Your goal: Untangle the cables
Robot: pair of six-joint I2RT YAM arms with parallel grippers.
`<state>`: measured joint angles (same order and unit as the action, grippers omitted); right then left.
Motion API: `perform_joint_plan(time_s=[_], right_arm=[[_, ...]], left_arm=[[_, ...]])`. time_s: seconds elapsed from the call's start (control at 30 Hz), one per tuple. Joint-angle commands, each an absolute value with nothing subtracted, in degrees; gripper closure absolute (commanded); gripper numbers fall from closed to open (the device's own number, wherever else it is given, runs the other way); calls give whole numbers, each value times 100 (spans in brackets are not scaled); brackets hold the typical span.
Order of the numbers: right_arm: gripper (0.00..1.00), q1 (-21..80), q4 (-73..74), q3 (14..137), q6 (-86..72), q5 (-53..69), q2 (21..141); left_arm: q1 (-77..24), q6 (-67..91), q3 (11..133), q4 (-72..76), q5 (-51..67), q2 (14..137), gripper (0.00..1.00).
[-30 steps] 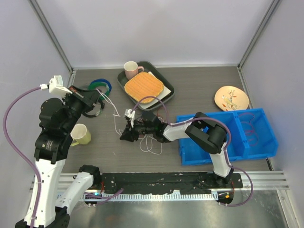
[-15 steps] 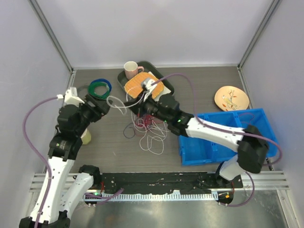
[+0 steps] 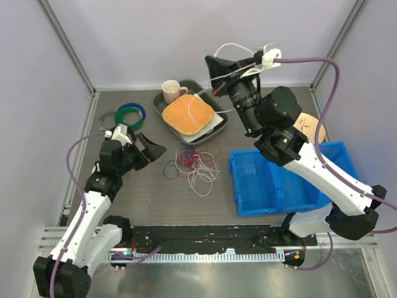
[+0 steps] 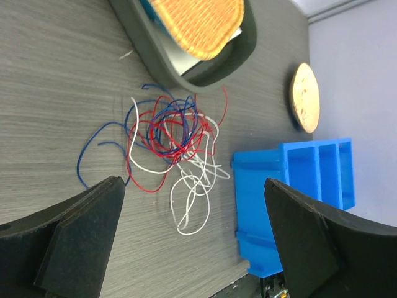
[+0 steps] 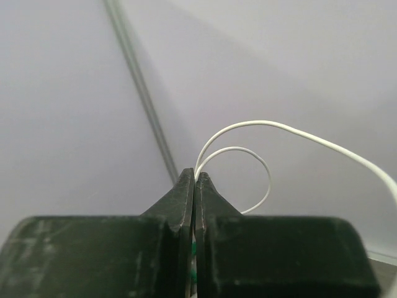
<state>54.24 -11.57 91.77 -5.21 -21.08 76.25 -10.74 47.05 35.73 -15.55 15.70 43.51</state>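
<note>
The right gripper (image 5: 194, 177) has gone up to the upper middle, clamped on one white cable (image 5: 232, 148). The left gripper (image 3: 156, 149) has let go and stands apart. The other cables (image 4: 170, 139) lie heaped in the middle of the bench (image 3: 136, 192), so one looks to be coming free.

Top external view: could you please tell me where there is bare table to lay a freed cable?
Bare table lies between the cable tangle and the base rail, left of the blue bin. Crowded: between tangle and tray, and beside the open left gripper. The right gripper holds a white cable aloft.
</note>
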Motion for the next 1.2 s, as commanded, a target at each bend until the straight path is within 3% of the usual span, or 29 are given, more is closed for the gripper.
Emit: perform_joint_plan(time_s=[0.0,0.1,0.3,0.77,1.03,1.17], right_arm=[[99,5335,-712,9869,507,-3856,7822],[99,5047,-703,9931,703,-4701,7814],[99,3475,658,10372,-263,-4509,7735],[99,3252,676,6656,-905,-5695,5195],[99,3243,932,5678,-1267,-7336,4719],[99,3226,1011,5415,-1309,-7567,4720]], left_arm=[[-1063,4562,3410,-941,2065,4719,0],[-1098,4544,3384,-818,2083,4973,0],[-1563,4562,3401,-537,2013,5685,0],[-2276,4456,3753,-335,1749,7250,0],[-2566,4509,3858,-114,1969,7690,0],[-2584,4500,3850,-114,1934,7708,0]])
